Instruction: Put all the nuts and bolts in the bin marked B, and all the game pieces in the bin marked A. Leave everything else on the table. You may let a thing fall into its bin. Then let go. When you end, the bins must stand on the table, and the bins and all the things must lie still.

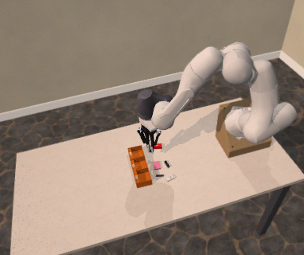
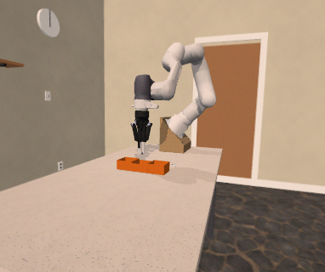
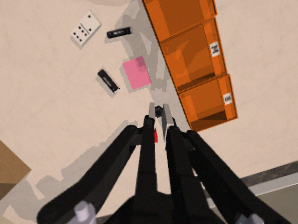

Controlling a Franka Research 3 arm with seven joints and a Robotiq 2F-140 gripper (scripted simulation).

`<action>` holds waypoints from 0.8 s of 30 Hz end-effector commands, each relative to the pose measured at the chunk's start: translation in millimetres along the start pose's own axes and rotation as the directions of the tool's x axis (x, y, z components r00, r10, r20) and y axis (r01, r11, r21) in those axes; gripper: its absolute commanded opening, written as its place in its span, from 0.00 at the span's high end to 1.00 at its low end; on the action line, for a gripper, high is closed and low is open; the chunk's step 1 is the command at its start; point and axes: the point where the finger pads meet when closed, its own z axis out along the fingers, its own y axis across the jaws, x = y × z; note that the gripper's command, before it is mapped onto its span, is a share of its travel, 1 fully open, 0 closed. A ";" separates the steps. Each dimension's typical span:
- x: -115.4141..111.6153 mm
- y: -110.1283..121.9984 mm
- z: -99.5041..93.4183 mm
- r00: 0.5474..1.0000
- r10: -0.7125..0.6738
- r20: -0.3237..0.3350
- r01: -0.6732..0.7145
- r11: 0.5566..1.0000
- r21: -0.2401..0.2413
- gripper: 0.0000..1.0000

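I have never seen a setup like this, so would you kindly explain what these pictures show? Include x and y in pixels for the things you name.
A white robot arm (image 1: 205,65) (image 2: 203,81) reaches over a table (image 1: 62,179) (image 2: 109,212) (image 3: 50,110). One picture looks from above, one from the side, one from the wrist. Beside an orange three-part bin row (image 1: 144,184) (image 2: 143,167) (image 3: 210,120) lie a domino (image 1: 170,178) (image 3: 85,29), a pink square (image 1: 157,165) (image 3: 136,73), two black pieces (image 1: 167,163) (image 3: 108,80) and a red piece (image 1: 157,146) (image 3: 156,135). The hand (image 1: 150,150) (image 2: 141,152) (image 3: 158,110) grips a small dark piece (image 3: 159,111), perhaps a nut or bolt.
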 end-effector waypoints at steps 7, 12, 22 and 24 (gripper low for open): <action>0.0 0.1 -6.2 1.000 -0.004 -0.001 0.004 1.000 0.002 0.93; 0.9 14.5 -6.2 0.995 0.096 -0.001 -0.096 0.995 0.002 0.93; 4.8 74.4 -6.1 0.948 0.318 -0.003 -0.318 0.948 -0.020 0.93; 5.3 82.3 -6.1 0.937 0.350 -0.004 -0.350 0.936 -0.026 0.93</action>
